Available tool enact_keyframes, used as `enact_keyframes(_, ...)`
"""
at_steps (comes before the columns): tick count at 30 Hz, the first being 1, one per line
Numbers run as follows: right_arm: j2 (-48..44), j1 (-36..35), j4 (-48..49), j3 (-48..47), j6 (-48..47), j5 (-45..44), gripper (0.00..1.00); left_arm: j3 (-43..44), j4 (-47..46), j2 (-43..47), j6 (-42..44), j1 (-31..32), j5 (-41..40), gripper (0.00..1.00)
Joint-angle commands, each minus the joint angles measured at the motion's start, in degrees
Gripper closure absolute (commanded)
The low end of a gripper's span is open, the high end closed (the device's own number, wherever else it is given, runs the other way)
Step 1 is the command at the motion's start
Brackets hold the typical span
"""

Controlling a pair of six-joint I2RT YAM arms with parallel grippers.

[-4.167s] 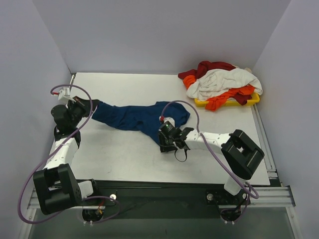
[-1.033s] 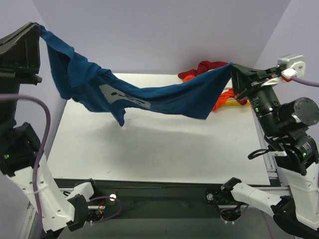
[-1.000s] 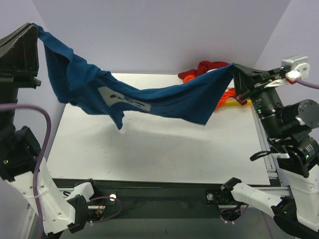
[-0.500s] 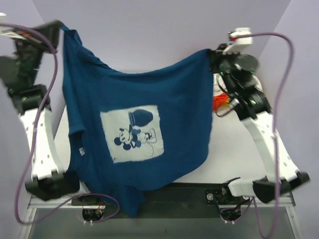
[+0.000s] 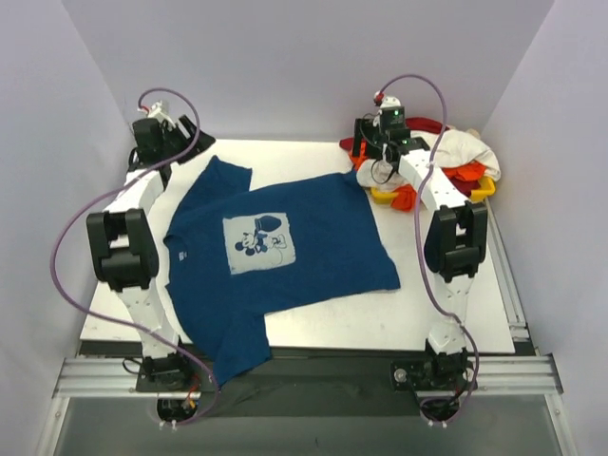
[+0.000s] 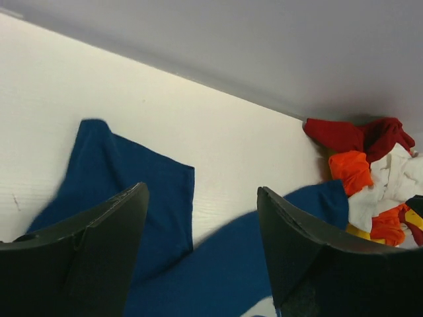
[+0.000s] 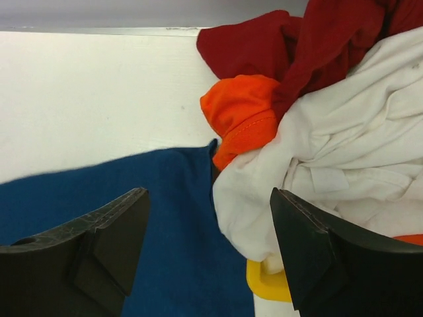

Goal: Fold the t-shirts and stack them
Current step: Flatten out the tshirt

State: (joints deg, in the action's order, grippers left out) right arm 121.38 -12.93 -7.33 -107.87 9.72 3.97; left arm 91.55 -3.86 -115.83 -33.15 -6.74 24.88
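Top external: left end effector (image 6: 201, 195), right end effector (image 7: 208, 195) gape; blue t-shirt (image 5: 285, 247) seemingly loose beneath.

The whole table (image 5: 456, 304) is viewed from above and behind the arm bases, facing the far wall. The left wrist view is taken low from the far left, facing right. The right wrist view is taken close at the far right. The dark blue t-shirt (image 5: 323, 237) and the pile of shirts (image 5: 456, 152) are shared by all three.

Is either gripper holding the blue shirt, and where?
Nothing is held: left gripper and right gripper are open, empty; the blue t-shirt lies flat.
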Motion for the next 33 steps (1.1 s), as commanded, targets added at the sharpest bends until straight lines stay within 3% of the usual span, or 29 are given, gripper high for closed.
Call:
enact_keyframes(1, -5.8, -1.13, 1.97, 0.19, 0.22, 3.59, 0.25, -3.55, -4.76, 7.89, 5.8, 3.13, -4.13, 0.22)
enact_keyframes(10, -15.47, -7.02, 3.47, 19.53, 3.99, 5.52, 0.25, -22.27, -0.02, 14.76, 8.53, 8.24, -10.82, 0.22)
enact_keyframes(14, -17.05, -8.95, 4.87, 25.95, 6.89, 8.85, 0.24, -24.4, 8.31, 13.79, 9.33, 8.33, -15.02, 0.21)
enact_keyframes(20, -16.97, -10.27, 6.8, 33.07, 9.88, 11.68, 0.23, -28.08, 11.33, 13.96, 10.65, 8.33, -21.27, 0.2)
enact_keyframes(25, -15.48, -10.01, 6.45, 34.57, 10.15, 11.76, 0.23, -27.75, 11.85, 10.82, 10.73, 8.24, -21.02, 0.19)
enact_keyframes(33, -12.66, -6.76, 4.7, 34.22, 11.99, 13.78, 0.23, -20.89, 14.05, 1.23, 10.91, 4.9, -13.72, 0.17)
